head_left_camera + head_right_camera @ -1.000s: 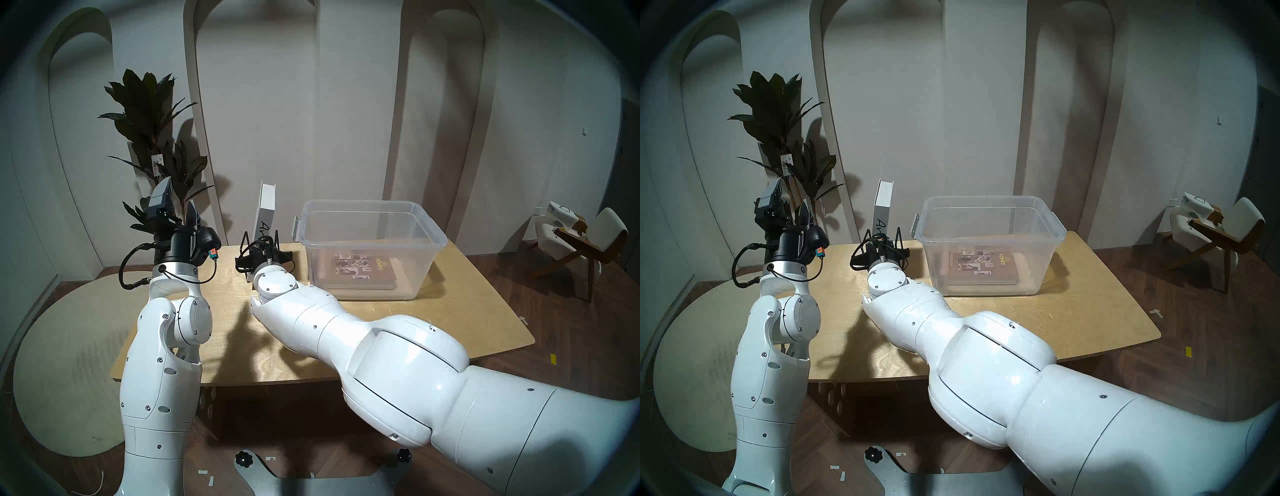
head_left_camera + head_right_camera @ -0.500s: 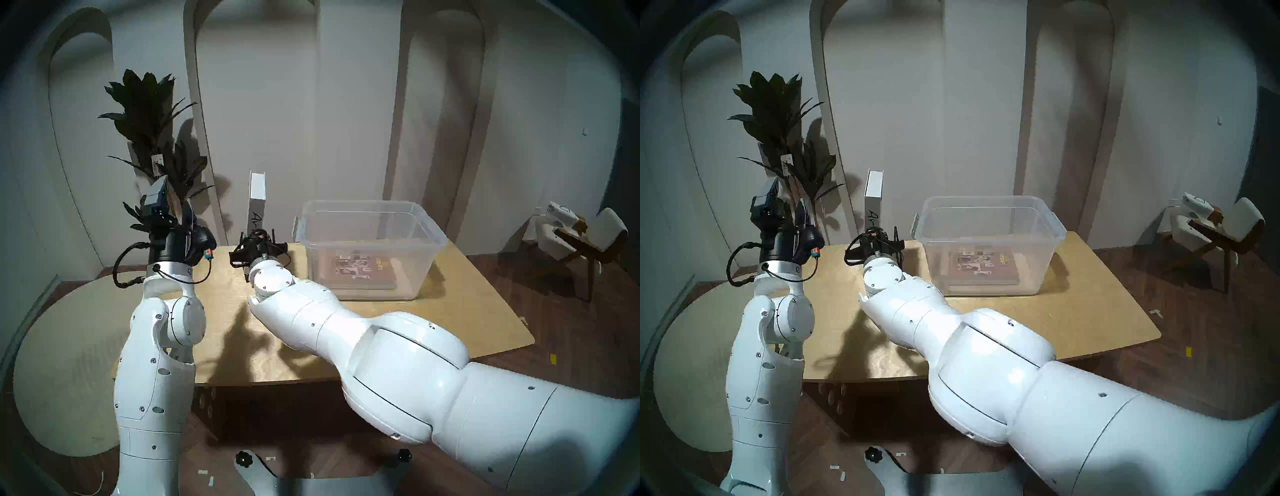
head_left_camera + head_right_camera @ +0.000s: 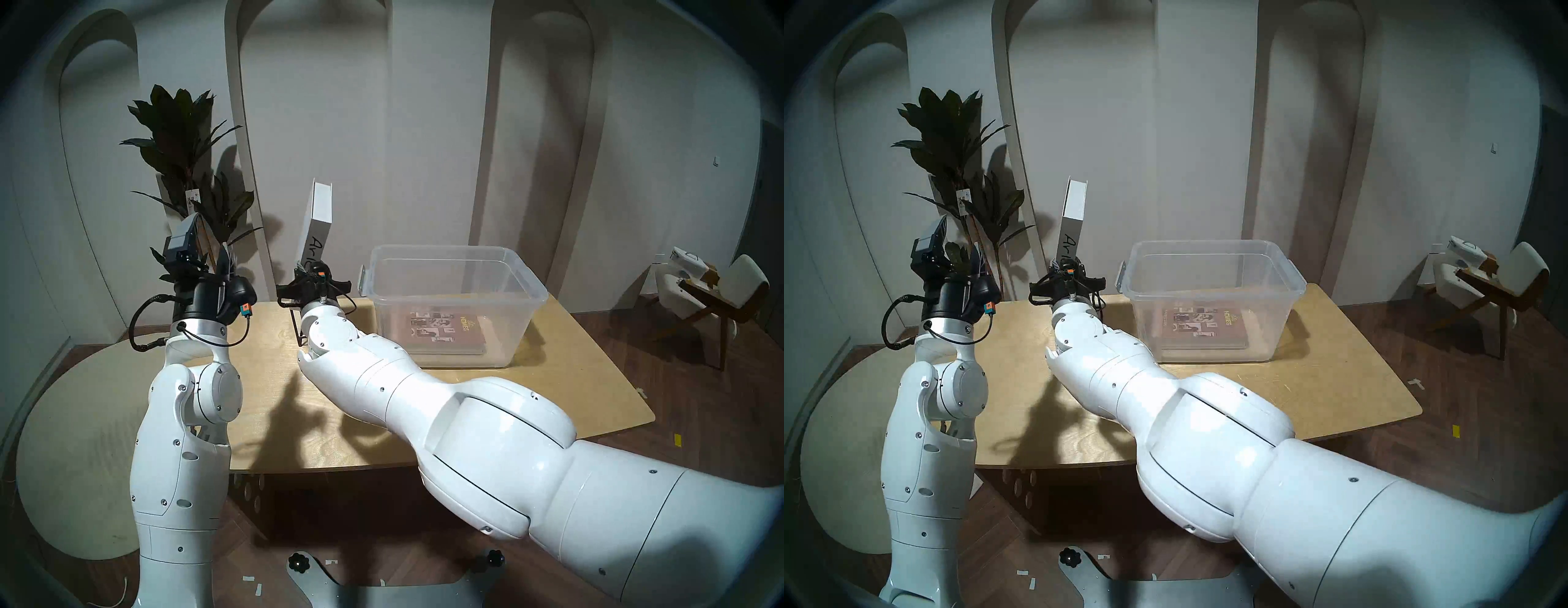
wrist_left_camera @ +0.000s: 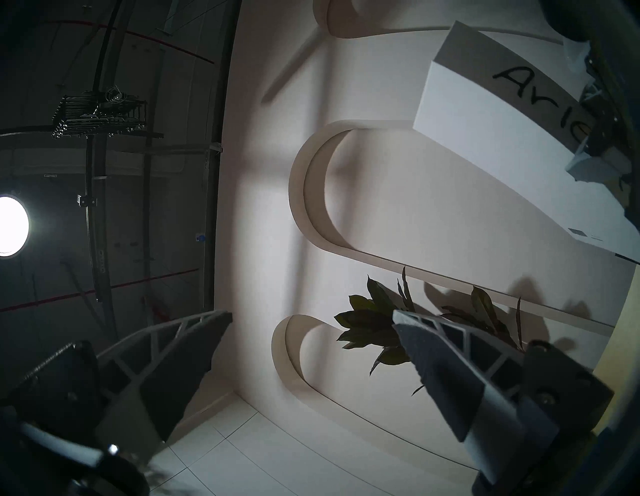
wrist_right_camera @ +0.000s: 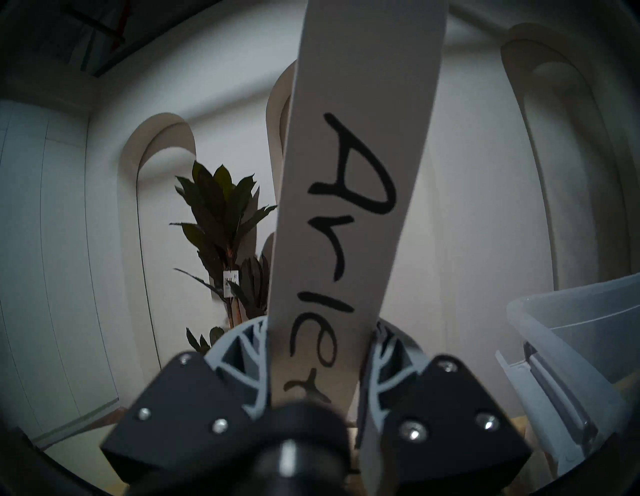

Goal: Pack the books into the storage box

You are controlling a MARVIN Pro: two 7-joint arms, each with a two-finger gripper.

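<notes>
A wooden table (image 3: 488, 395) with rounded corners stands on a dark wood floor (image 3: 700, 424). Near its far left corner sits a black wire book stand (image 3: 297, 329), only partly visible. Beyond that corner a tall dark-leaved plant (image 3: 182, 140) rises against a pale wall with arched panels (image 3: 314, 106). A white chair with wooden legs (image 3: 712, 297) stands well off the table's right edge.
</notes>
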